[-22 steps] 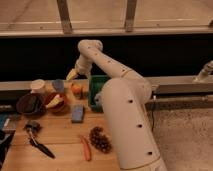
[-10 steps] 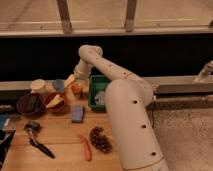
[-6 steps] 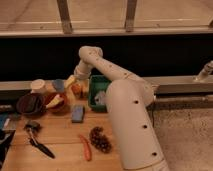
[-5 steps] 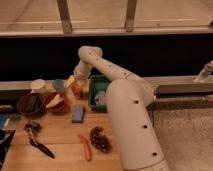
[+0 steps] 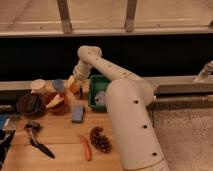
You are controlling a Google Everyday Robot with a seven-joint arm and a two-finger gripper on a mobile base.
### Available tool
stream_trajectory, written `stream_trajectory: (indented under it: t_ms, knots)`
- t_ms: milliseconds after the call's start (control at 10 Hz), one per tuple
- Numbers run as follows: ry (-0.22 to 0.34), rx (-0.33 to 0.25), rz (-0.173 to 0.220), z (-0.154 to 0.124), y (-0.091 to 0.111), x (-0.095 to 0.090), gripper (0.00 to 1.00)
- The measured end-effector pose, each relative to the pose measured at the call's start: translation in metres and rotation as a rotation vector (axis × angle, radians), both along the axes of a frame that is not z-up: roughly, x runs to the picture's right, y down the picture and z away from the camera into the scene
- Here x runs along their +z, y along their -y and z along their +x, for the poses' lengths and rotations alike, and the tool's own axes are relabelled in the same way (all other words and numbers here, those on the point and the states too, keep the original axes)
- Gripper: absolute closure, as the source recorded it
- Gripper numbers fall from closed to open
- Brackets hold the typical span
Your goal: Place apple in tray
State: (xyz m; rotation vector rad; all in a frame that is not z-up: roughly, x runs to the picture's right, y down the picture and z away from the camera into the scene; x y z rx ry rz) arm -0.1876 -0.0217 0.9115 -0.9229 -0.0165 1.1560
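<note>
The apple (image 5: 75,89) is a small orange-red fruit on the wooden table, just left of the green tray (image 5: 93,98). My gripper (image 5: 73,82) hangs from the white arm directly over the apple and covers its top. The tray stands on the table beside the arm, and the arm hides its right side. Something pale lies inside the tray.
Two dark bowls (image 5: 30,104) (image 5: 55,100) with food stand at the left, with a pale cup (image 5: 37,86) and a blue cup (image 5: 58,84) behind them. A blue sponge (image 5: 77,113), a carrot (image 5: 86,147), a grape bunch (image 5: 100,139) and a black tool (image 5: 38,142) lie nearer the front.
My gripper has come down from above the table and to the left, onto the apple. The apple and the other things have not moved.
</note>
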Motion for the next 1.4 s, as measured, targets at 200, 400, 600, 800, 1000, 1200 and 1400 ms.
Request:
stream_trajectory:
  t_ms: [200,400,600,800,1000,1200,1400]
  knots:
    - [-0.005,0.001,0.022,0.002,0.007,-0.004,1.0]
    - [-0.034,0.018,0.074,0.013,0.028,-0.014,1.0]
    - [-0.083,0.038,0.137,0.032,0.05,-0.026,1.0]
    - [-0.174,0.075,0.179,0.069,0.064,-0.033,1.0]
    - [-0.261,0.135,0.165,0.112,0.063,-0.028,1.0]
    - [-0.37,0.208,0.131,0.168,0.055,-0.02,1.0]
    - [-0.493,0.29,0.102,0.229,0.052,-0.012,1.0]
